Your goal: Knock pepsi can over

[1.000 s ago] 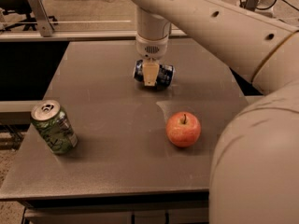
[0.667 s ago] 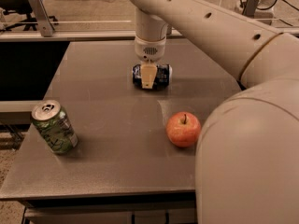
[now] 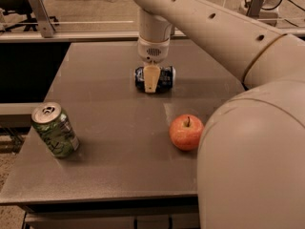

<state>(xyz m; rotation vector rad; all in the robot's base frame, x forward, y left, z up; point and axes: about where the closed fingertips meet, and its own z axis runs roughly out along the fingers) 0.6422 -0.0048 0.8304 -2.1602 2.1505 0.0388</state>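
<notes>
Pepsi can (image 3: 166, 77) is lying on its side on the far half of the grey-brown table (image 3: 109, 94), its long axis running left to right, the dark blue body showing on both sides of the gripper (image 3: 152, 78). From where I am standing, the gripper is pointing straight down over the can's middle, with 1 cream-coloured part of it hanging across the front of the can and reaching down almost to the tabletop. Whether it is spread around the can, pinching it or merely pressing against it, I cannot tell, because the far side is hiding behind the can. The big cream arm (image 3: 214, 27) is sweeping in from the right, filling the whole right side of my view and covering the table's near right corner. An apple (image 3: 186, 131), red and orange with its stem up, is sitting nearer to me and a little right of the can, well apart from it. A green-and-white can (image 3: 55, 130) is standing close to the table's left edge, silver top showing, far from the other 2 things.
</notes>
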